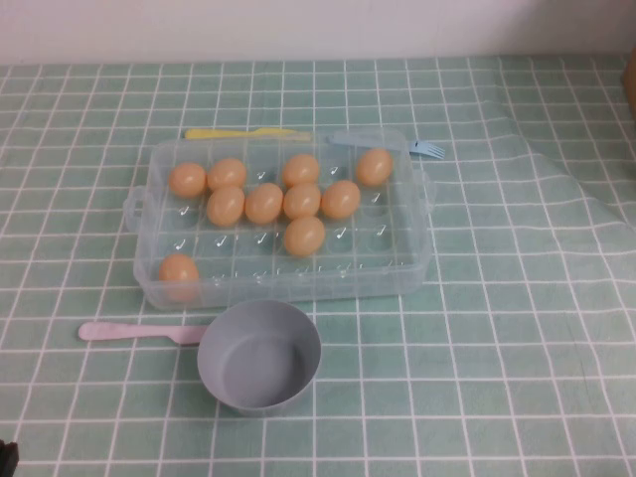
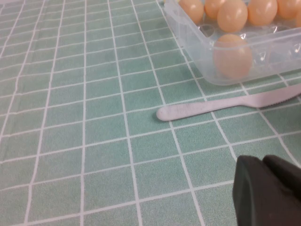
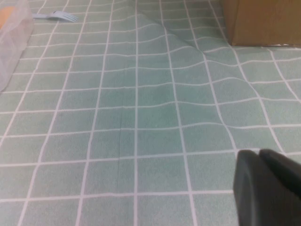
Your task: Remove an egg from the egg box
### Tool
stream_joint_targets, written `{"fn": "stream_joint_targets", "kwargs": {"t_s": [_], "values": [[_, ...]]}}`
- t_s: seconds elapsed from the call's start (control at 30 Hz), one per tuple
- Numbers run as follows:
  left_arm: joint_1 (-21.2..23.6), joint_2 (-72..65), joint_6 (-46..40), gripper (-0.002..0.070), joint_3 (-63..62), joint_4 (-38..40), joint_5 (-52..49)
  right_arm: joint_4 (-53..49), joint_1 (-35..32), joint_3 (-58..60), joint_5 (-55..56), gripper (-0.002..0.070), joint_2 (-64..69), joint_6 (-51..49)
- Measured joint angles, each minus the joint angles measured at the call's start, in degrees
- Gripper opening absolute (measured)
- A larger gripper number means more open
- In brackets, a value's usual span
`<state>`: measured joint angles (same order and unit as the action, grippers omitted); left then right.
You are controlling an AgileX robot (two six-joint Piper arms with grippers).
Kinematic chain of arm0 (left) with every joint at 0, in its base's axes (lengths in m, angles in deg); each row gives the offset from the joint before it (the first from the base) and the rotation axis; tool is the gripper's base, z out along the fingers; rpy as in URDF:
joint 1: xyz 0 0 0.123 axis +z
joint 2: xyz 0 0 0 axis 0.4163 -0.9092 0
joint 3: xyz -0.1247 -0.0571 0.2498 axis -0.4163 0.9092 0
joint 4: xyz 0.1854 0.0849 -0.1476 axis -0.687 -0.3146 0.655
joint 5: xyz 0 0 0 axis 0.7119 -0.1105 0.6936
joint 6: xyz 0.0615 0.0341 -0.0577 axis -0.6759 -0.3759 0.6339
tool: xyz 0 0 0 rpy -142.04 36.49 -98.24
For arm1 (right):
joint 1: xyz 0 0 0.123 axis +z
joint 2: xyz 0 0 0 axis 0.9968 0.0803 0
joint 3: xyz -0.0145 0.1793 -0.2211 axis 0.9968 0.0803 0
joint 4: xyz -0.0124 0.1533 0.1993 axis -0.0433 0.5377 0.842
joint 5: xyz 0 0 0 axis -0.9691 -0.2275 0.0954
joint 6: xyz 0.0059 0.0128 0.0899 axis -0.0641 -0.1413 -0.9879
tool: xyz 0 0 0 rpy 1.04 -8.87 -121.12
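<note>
**Nothing lifted yet: all ten eggs sit in the box**

Here's the desk, covered in a green checked cloth, and in the middle of it the egg box, clear plastic, open on top. Count them: ten eggs, every one inside the box. Nine cluster toward the far side, and one sits alone in the near-left corner cell, the egg, closest to the robot's left arm. By my reading that's the likeliest pick, though any would serve.

Just in front of the box stands a grey-blue bowl, with no egg in it. A pink knife lies to its left, a yellow utensil and a blue fork lie along the box's far edge.

Now the arms. The left claw hangs low over the cloth, near side of the desk, left of the box, nothing in it; it's fully shut. The right claw hovers over bare cloth well to the right of the box, likewise carrying nothing, also fully shut.

So the score: no reach, no grasp, no lift. The whole job is ahead.
</note>
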<state>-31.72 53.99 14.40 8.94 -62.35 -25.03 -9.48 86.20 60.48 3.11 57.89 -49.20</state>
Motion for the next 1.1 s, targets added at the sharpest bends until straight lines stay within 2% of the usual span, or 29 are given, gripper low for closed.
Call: {"fn": "stream_joint_targets", "kwargs": {"t_s": [0.87, 1.1], "values": [[0.0, 0.0, 0.1, -0.0004, 0.0, 1.2, 1.7, 0.0, 0.0, 0.0, 0.0, -0.0017, 0.0, 0.0], [0.0, 0.0, 5.2, -0.0004, 0.0, 4.6, 2.9, 0.0, 0.0, 0.0, 0.0, -0.0017, 0.0, 0.0]]}}
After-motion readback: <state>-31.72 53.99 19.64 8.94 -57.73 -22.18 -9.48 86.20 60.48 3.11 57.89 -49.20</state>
